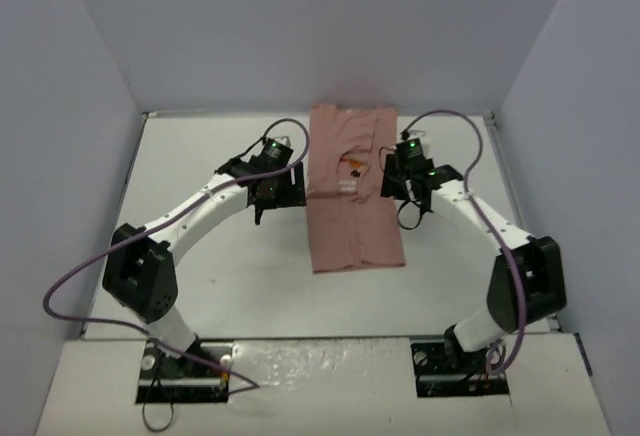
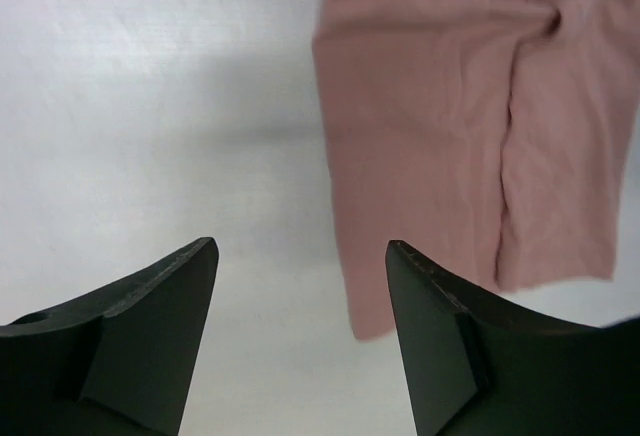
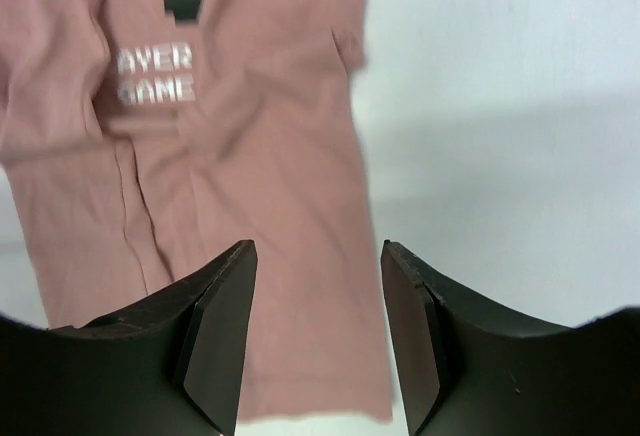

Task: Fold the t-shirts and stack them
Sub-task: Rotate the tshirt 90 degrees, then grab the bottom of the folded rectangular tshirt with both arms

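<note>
One dusty-pink t-shirt (image 1: 352,216) lies flat in the middle of the white table, folded into a long narrow strip, with its orange-and-dark chest graphic (image 1: 356,166) facing up. My left gripper (image 1: 262,208) hovers just left of the strip. In the left wrist view the left gripper (image 2: 300,247) is open over bare table, and a corner of the t-shirt (image 2: 430,106) lies just ahead and to the right. My right gripper (image 1: 405,206) sits at the strip's right edge. In the right wrist view the right gripper (image 3: 317,248) is open above the t-shirt (image 3: 260,156), holding nothing; the white lettering (image 3: 155,76) shows.
Grey-white walls (image 1: 90,106) enclose the table on the left, back and right. Purple cables (image 1: 75,281) loop from both arms. Bare table surface (image 1: 200,146) lies on either side of the shirt.
</note>
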Available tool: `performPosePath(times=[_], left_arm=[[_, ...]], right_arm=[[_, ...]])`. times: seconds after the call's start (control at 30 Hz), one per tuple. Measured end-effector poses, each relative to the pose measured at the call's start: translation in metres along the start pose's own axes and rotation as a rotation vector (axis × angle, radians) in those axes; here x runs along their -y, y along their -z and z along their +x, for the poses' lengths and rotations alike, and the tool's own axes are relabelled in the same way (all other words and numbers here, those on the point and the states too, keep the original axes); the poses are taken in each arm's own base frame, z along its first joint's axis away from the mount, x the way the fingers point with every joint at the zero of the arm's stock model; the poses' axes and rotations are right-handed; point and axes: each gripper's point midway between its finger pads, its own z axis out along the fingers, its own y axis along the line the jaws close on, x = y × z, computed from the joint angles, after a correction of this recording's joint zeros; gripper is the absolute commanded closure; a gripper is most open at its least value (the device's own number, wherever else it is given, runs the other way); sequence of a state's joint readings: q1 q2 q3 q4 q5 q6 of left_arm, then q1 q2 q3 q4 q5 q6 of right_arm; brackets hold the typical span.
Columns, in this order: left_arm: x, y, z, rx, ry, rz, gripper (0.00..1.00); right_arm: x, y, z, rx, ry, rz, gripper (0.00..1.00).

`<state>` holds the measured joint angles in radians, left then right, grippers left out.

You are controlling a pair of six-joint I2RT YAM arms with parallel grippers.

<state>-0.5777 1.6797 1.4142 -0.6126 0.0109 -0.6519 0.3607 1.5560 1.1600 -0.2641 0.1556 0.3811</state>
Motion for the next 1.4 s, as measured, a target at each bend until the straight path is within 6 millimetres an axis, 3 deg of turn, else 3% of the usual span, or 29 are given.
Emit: performPosePath(times=[0.1,0.23,0.37,0.8,1.4], left_arm=[[0.008,0.009,0.041,-0.075,0.009,0.047,0.34],[0.013,-0.011,0.104,-0.239,0.011,0.050,0.34],[0.005,-0.026,0.141,-0.346,0.041,0.014,0.34],[0.025,-0.043,0.157,-0.360,0.068,0.039,0.36],[0.030,-0.049,0.157,-0.358,0.083,0.038,0.55]], right_arm=[[0.013,0.017,0.038,-0.044,-0.045,-0.010,0.50],[0.029,0.021,0.097,-0.170,-0.083,0.009,0.49],[0.033,0.020,0.129,-0.249,-0.119,0.010,0.50],[0.038,0.017,0.159,-0.305,-0.175,0.024,0.50],[0.039,0.001,0.173,-0.320,-0.178,0.030,0.50]])
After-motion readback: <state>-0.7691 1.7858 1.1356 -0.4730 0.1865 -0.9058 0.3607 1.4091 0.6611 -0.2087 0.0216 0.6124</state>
